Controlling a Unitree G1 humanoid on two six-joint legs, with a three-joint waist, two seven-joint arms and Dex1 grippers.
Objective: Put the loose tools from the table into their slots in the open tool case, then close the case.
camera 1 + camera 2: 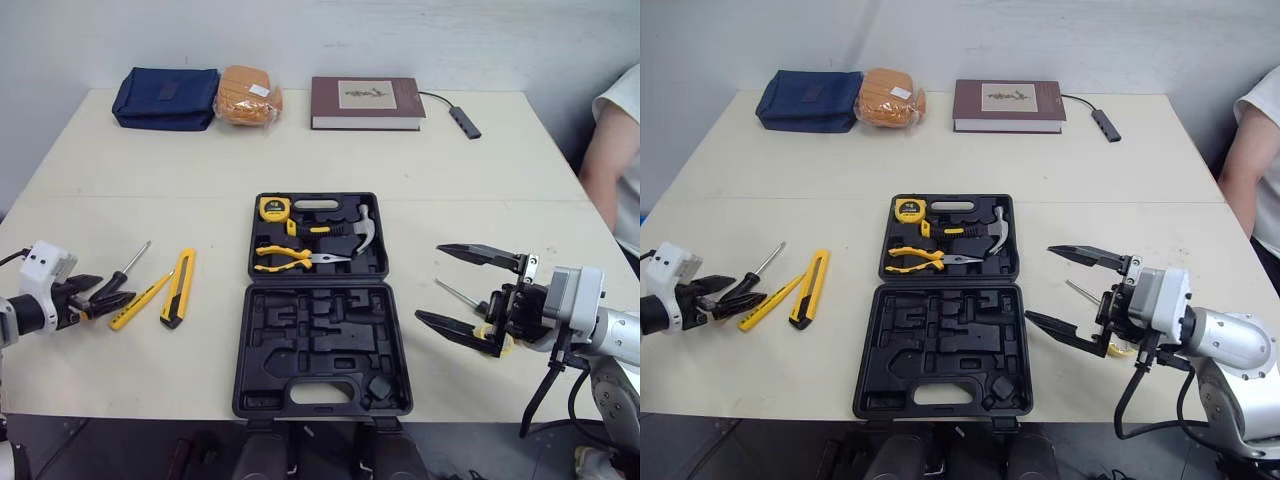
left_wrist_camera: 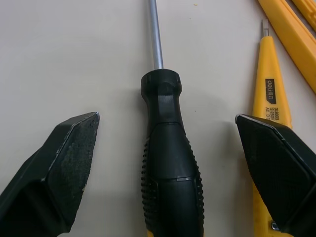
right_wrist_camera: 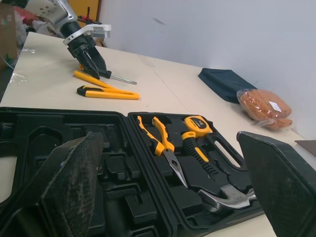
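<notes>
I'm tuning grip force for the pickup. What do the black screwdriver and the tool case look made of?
Screwdriver: the handle looks like matte black rubbery plastic, going by its ribbed sides; the shaft looks like bare steel, smooth and silvery. Tool case: probably hard moulded plastic, matte black, with slots formed into it.

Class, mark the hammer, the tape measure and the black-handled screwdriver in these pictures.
hammer (image 1: pixel 365 228), left eye view, on its steel head.
tape measure (image 1: pixel 273 208), left eye view, on its yellow casing.
black-handled screwdriver (image 2: pixel 170 168), left wrist view, on its ribbed grip.
</notes>
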